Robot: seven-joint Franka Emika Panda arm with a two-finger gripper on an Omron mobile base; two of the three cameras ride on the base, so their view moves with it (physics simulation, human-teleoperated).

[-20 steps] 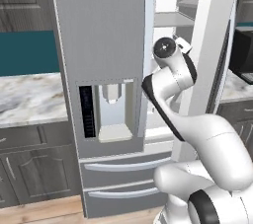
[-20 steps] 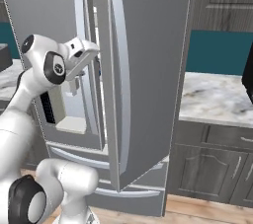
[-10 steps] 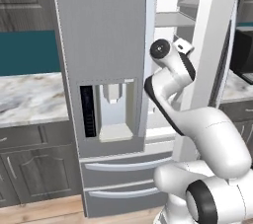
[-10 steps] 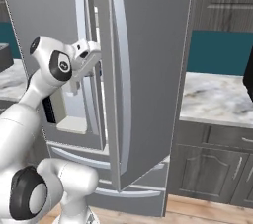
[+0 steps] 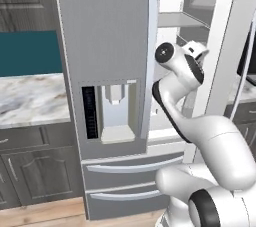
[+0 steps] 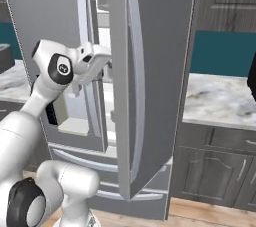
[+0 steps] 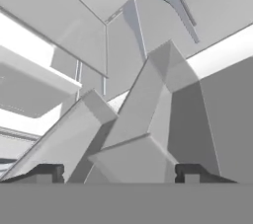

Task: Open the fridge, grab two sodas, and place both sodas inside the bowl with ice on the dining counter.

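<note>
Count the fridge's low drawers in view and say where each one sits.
2. The upper drawer runs right under the water dispenser; the lower drawer sits just below it, near the floor. The arm hides their right ends in the left base view.

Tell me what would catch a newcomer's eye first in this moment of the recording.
The tall grey fridge dominates, its right door swung open so the white interior shows in the gap. The white arm reaches up from the base with its gripper pushed into that gap at mid height. On the closed left door sits the water dispenser panel, with two low drawers beneath.
</note>
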